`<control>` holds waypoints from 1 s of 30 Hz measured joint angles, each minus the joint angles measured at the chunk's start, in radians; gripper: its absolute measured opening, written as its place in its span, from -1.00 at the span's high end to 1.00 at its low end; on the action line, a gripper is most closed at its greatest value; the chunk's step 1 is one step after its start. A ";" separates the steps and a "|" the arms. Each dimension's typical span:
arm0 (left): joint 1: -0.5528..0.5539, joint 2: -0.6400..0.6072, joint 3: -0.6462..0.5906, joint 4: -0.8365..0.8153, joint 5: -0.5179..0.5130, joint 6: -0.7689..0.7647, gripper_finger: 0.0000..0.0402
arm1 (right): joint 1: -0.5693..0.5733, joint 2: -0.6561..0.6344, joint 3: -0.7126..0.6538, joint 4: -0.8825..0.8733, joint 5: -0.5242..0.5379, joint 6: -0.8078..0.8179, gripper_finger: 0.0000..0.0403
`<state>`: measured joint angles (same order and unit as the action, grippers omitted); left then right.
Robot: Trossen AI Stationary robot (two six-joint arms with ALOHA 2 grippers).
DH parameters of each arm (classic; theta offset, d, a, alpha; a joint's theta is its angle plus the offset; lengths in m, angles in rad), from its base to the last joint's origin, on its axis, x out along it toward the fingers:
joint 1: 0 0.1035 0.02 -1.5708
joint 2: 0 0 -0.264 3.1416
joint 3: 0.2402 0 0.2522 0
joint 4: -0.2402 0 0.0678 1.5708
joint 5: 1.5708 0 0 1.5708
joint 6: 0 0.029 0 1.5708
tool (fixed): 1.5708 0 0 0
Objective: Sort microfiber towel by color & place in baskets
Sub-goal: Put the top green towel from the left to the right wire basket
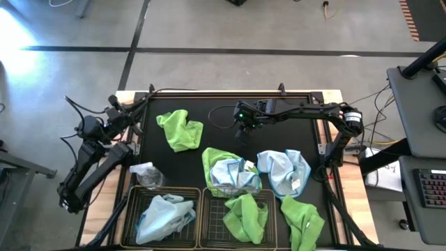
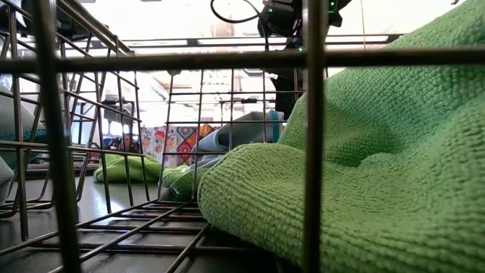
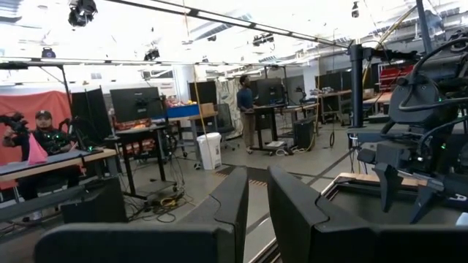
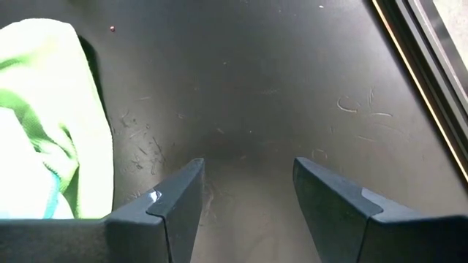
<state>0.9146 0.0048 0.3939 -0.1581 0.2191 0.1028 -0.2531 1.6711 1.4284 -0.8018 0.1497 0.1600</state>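
Microfiber towels lie on the black mat [image 1: 230,111]: a lime green one [image 1: 180,130] at the far left, a green and pale blue heap [image 1: 226,171] whose near part lies just beyond the right basket's far rim, a pale blue one [image 1: 286,171], and a green one [image 1: 304,222] at the near right. The left basket [image 1: 132,203] holds a pale blue towel [image 1: 164,216]. The right basket [image 1: 206,224] holds a green towel [image 1: 245,216] [image 2: 364,152]. My right gripper [image 1: 244,130] [image 4: 245,190] hangs open above bare mat, the heap's green edge [image 4: 44,109] beside it. My left gripper [image 3: 257,208] is folded back at the table's left edge, fingers nearly together, holding nothing.
A small clear spray bottle [image 1: 146,174] stands just beyond the left basket. The mat's raised frame [image 4: 420,66] runs along the far side. Bare mat lies around the right gripper. People and desks show in the room beyond the table in the left wrist view.
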 joint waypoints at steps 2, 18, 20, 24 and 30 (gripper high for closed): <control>-0.001 0.000 0.000 0.005 0.000 0.000 0.81 | 0.000 0.000 0.000 0.001 0.000 -0.001 -0.02; -0.001 0.002 0.000 0.018 -0.111 -0.072 0.81 | 0.000 0.000 0.000 0.016 0.000 -0.007 -0.02; -0.001 0.002 0.000 0.033 -0.128 -0.094 0.81 | 0.000 0.000 0.000 0.020 0.000 -0.008 -0.02; -0.001 0.003 0.000 0.056 -0.129 -0.116 0.81 | 0.000 0.000 0.000 0.030 0.000 -0.008 -0.02; -0.001 0.033 0.000 0.017 -0.023 -0.151 0.81 | 0.000 0.000 0.000 0.030 0.000 -0.008 -0.02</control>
<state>0.9134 0.0376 0.3943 -0.1410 0.1959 -0.0483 -0.2531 1.6711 1.4284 -0.7715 0.1501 0.1525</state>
